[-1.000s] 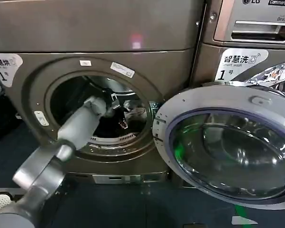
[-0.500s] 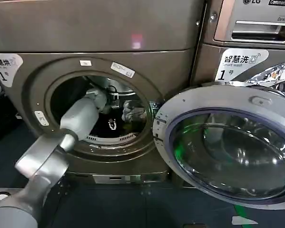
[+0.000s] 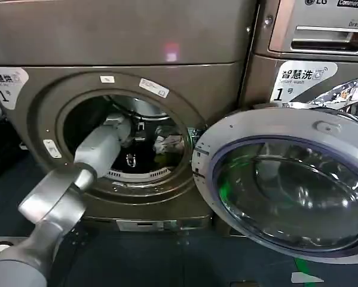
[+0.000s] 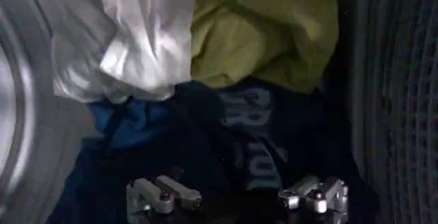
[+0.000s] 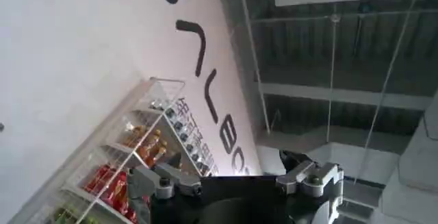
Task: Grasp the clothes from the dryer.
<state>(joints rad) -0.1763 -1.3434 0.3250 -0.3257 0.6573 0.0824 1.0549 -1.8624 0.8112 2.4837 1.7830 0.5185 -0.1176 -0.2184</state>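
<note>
While inside dryer, left gripper now lower, over clothes.

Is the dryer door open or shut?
Open. The door hangs swung out beside the dryer, and the left gripper reaches inside over the clothes.

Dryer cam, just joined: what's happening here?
The robot's left arm reaches through the open porthole of the dryer, whose door hangs swung out to the right. The left hand is open, fingers spread over the clothes: a dark blue piece right under it, white and olive-green pieces beyond. Nothing is gripped yet. The right hand is open and idle, pointed up toward a wall and ceiling.
</note>
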